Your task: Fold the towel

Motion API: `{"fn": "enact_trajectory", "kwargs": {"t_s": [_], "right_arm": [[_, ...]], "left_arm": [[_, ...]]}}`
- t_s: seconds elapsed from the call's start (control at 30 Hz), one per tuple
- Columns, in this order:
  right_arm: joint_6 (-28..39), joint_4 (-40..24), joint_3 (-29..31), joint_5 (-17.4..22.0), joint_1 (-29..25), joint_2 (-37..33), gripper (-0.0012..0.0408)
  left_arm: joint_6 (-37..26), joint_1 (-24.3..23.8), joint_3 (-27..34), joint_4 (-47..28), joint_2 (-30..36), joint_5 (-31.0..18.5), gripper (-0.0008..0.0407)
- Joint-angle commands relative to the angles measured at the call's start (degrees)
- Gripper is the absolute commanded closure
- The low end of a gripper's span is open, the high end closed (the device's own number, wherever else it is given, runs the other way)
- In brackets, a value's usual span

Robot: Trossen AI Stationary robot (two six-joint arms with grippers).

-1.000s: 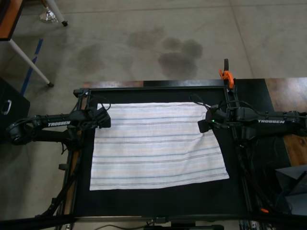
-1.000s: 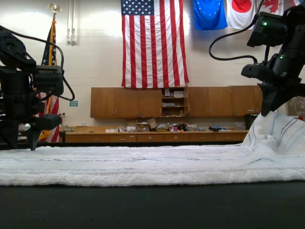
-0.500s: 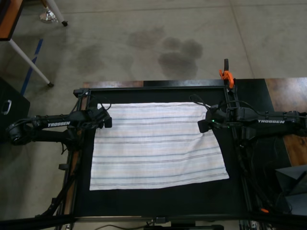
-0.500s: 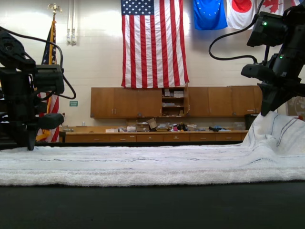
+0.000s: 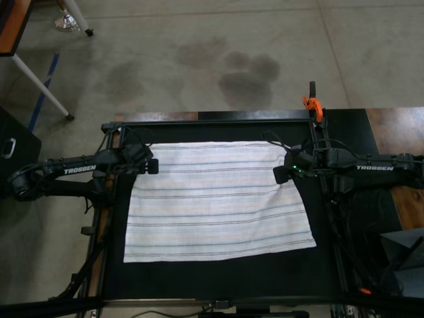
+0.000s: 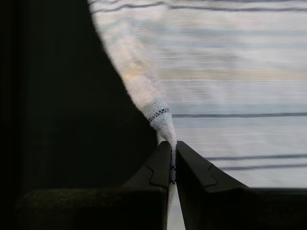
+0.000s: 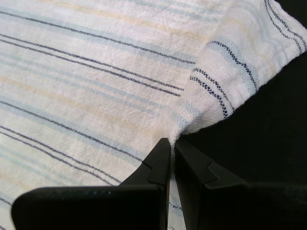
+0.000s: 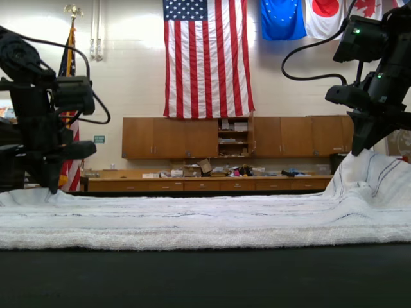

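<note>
Towel [image 5: 215,202] lying spread flat across the black table [image 5: 218,275], stripes running side to side in the top view. Being pinched at both short edges, toward the far side of the towel. Left tool [image 6: 171,165] clamped shut on a bunched fold of the edge; right tool [image 7: 171,158] likewise nipping the cloth at the opposite edge.

Changed over the last second: left tool dropping onto the towel edge, closing, now lifting slightly, cloth peaking under it in the exterior view. Right side already raised into a ridge, unchanged.

Meaning: both grips apparently secured, grasp phase done. Probably next: lifting together and carrying the far edge over toward the near edge. Risk: thin cloth slipping from either pinch.
</note>
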Motion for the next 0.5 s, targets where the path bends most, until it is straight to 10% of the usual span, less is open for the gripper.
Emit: {"fn": "enact_trajectory", "kwargs": {"t_s": [0.0, 0.47], "right_arm": [[0.02, 0.44, 0.02, 0.04, 0.00, -0.59, 0.0396], [1.18, 12.11, 0.00, -1.51, 3.89, -0.63, 0.0396]], "left_arm": [[-0.07, 0.00, 1.11, 0.57, -0.42, 1.62, 0.0399], [-1.62, -5.03, 6.64, 11.89, -0.98, 13.29, 0.0399]]}}
